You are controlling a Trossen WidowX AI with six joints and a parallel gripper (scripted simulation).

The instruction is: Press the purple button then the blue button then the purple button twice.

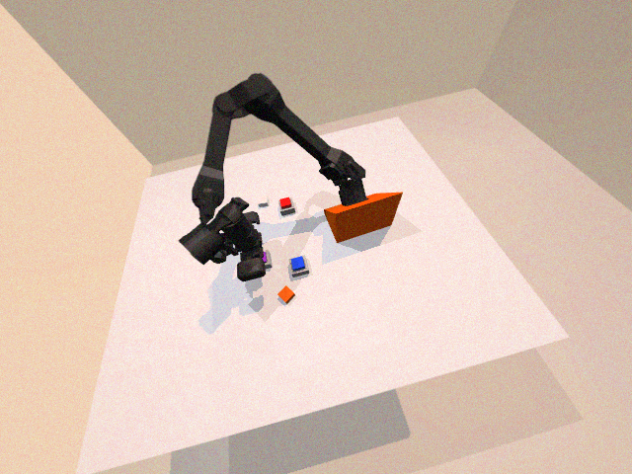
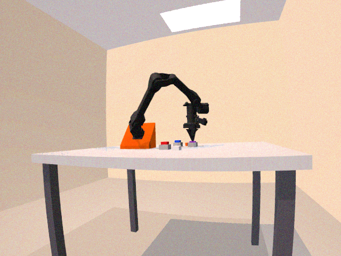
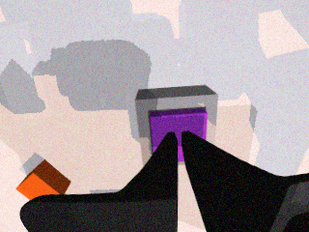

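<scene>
My gripper (image 2: 192, 139) (image 3: 178, 138) is shut and empty, pointing straight down. Its fingertips touch the top of the purple button (image 1: 264, 257) (image 2: 195, 142) (image 3: 179, 122). In the exterior view the purple cap shows only as a thin strip above its grey housing, thinner than the other caps, so it looks pushed down; whether it is fully down I cannot tell. In the top view the gripper hides part of this button and the fingertips. The blue button (image 1: 297, 263) (image 2: 177, 141) stands beside it, untouched, with its cap raised.
A red button (image 1: 284, 202) (image 2: 164, 143) and a small white block (image 1: 263, 203) (image 2: 176, 148) stand nearer the back in the top view. A small orange block (image 1: 285, 294) (image 2: 186, 144) (image 3: 35, 188) lies near the blue button. A large orange wedge (image 1: 364, 221) (image 2: 148, 133) stands by the arm's base.
</scene>
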